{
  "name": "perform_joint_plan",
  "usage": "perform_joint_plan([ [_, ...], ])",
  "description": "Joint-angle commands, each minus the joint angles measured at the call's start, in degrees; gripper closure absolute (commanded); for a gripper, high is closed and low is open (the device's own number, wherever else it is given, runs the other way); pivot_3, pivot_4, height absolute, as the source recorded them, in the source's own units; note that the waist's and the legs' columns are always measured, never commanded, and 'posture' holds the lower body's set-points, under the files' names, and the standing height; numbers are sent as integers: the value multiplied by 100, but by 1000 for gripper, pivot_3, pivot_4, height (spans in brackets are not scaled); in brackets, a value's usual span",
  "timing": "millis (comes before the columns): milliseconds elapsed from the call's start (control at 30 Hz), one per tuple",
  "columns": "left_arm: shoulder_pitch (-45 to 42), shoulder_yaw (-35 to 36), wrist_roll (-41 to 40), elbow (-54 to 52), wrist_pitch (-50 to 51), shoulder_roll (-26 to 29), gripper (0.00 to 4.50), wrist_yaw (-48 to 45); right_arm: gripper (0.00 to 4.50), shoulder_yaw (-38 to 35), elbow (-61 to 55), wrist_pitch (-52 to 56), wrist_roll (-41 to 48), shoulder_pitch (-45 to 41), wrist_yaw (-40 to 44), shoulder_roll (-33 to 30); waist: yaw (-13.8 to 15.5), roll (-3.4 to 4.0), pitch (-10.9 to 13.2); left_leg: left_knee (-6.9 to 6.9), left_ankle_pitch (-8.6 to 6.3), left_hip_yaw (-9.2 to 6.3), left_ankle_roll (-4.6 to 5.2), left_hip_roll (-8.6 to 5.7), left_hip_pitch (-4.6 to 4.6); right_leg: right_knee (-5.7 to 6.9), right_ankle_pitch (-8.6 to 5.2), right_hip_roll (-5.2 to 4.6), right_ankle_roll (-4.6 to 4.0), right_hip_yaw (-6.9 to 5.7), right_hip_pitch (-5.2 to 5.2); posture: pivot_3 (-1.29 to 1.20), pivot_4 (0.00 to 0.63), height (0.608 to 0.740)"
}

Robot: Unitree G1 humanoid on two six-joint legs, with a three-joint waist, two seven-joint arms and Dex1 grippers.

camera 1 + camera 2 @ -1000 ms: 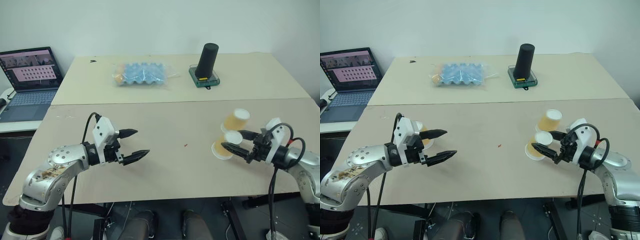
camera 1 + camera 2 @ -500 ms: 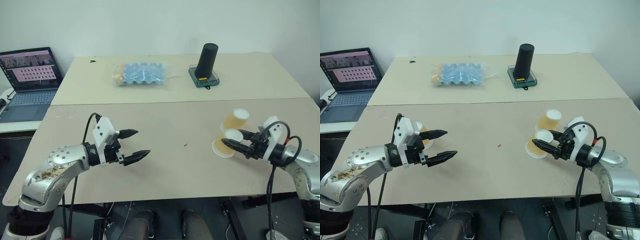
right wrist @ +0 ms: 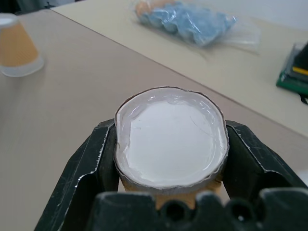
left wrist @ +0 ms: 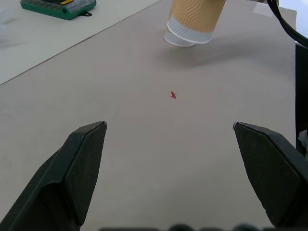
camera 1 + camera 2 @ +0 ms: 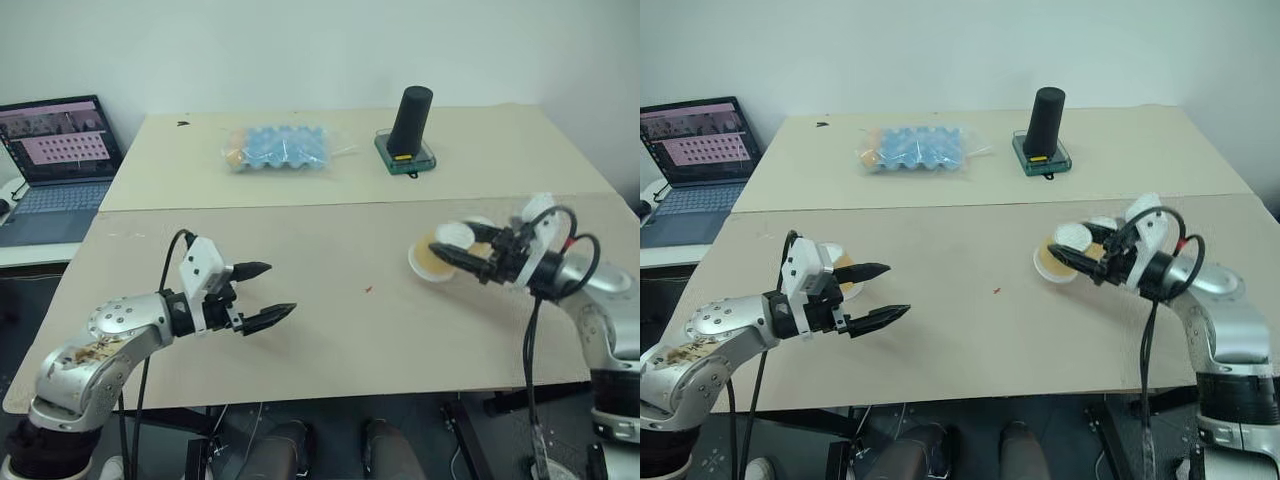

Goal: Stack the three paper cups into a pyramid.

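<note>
1. The right gripper (image 5: 1087, 262) is clamped across the base end of one small tapered orange-tan paper cup (image 3: 171, 142), a black finger (image 3: 96, 163) pressed to each side and the white bottom facing the wrist camera; the cup appears lifted off the beige tabletop (image 5: 970, 330)
2. To do this step well, I judge the grip should stay firm but not crush the thin wall, and the cup should be turned rim-down and level before it is lowered
3. Just behind the held cup, close by the right gripper, a second orange-tan paper cup (image 5: 480, 228) is partly hidden; whether it stands or lies on its side I cannot tell
4. The left gripper (image 5: 260, 294) hovers over the table with its two black fingers spread wide apart and nothing between them
5. The third orange-tan paper cup (image 5: 845, 277) stands rim-down just behind the left gripper, well apart from the other two
6. No pyramid is formed yet; the cups probably need gathering together first
7. Far beyond both grippers lie a blue egg tray in clear plastic (image 5: 280, 147) and a tall black cylinder (image 5: 411, 121)
</note>
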Motion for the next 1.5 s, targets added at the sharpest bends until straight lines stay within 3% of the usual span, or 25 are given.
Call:
perform_joint_plan([
  [33, 29, 322, -25, -209, -53, 149, 0, -36, 1895, 450, -440, 171, 274, -651, 272, 189, -10, -1, 0, 0, 0, 0, 0, 0, -5, 0, 2, 0, -1, 1, -6, 0, 150, 740],
  [267, 215, 507, 118, -122, -199, 307, 0, -134, 1895, 1589, -116, 45, -187, -1207, 267, 1029, -19, -5, 0, 0, 1, -1, -2, 8, -2, -1, 7, 12, -8, 1, -21, 0, 150, 740],
  [467, 291, 554, 118, -220, -175, 263, 0, -109, 1895, 2206, 1067, -500, -861, -1531, 347, 1671, -2, -8, 0, 1, 4, 0, -7, 6, -5, 1, 22, 40, -11, 4, -39, 0, 150, 740],
  [767, 278, 542, 114, -245, -153, 212, 0, -71, 1895, 2357, 2331, -1082, -1397, -1961, 476, 2170, -72, -7, 0, 0, 12, 1, -19, 9, -12, 14, 26, 52, -18, 10, -58, 0, 150, 740],
  [1133, 203, 486, 127, -225, -159, 160, 0, -12, 1895, 2300, 2406, -1055, -1551, -1895, 560, 2285, -126, -7, 0, 1, 13, 1, -21, 9, -10, 19, 27, 54, -19, 11, -59, 0, 150, 740],
  [1200, 178, 469, 133, -206, -167, 150, 0, -10, 933, 2288, 2406, -1038, -1555, -1892, 541, 2289, -128, -7, 0, 0, 13, 1, -21, 9, -10, 19, 27, 54, -19, 11, -59, 0, 150, 740],
  [1233, 156, 449, 150, -188, -177, 144, 0, -9, 789, 2276, 2389, -1036, -1553, -1886, 527, 2290, -130, -7, 0, 1, 13, 1, -21, 9, -10, 19, 27, 54, -19, 11, -59, 0, 150, 740],
  [1300, 131, 428, 162, -166, -182, 134, 0, -12, 65, 2262, 2368, -1049, -1562, -1879, 507, 2291, -132, -7, 0, 0, 13, 1, -21, 9, -10, 19, 27, 54, -19, 11, -59, 0, 150, 740],
  [1500, 51, 376, 197, -117, -187, 86, 0, -36, 65, 2146, 2231, -996, -1529, -1871, 482, 2208, -137, -7, 0, 0, 13, 1, -22, 9, -10, 21, 27, 55, -19, 12, -61, 0, 150, 740],
])
